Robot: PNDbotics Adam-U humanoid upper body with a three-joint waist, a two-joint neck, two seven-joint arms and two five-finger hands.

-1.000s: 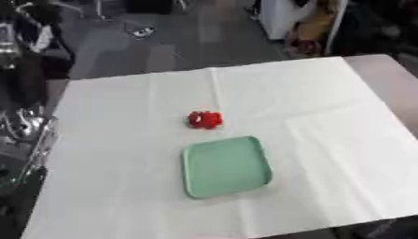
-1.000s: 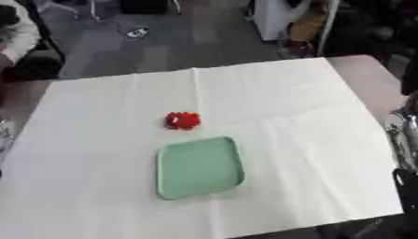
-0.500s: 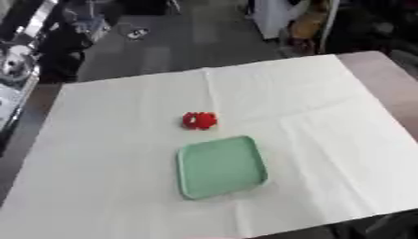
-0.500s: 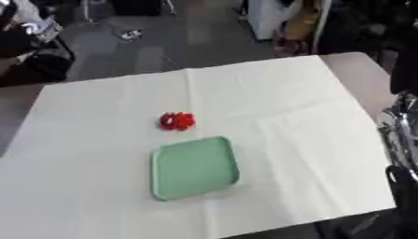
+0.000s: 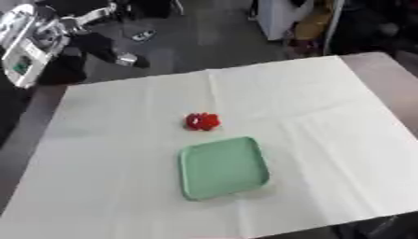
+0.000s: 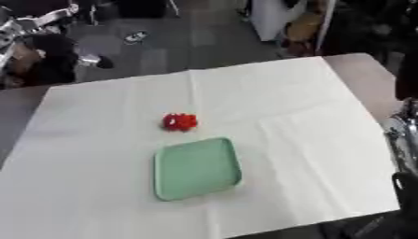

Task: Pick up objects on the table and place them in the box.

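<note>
A small red lumpy object (image 5: 202,121) lies on the white cloth near the table's middle. Just in front of it sits a shallow light-green tray (image 5: 223,167), which holds nothing. My left arm (image 5: 31,39) is raised at the upper left corner, beyond the table's far left edge and well away from the red object; its hand is blurred. Part of my right arm (image 6: 403,140) shows at the right edge beside the table, with a dark piece (image 6: 405,184) below it that may be the hand.
The white cloth (image 5: 326,121) covers nearly the whole table, with bare brown tabletop (image 6: 365,74) at the far right. Beyond the far edge are dark floor, chair legs and clutter (image 5: 302,28).
My left arm has moved from the table's left edge farther back, into the upper left corner. The red object and the tray have stayed put. The right arm holds its place.
</note>
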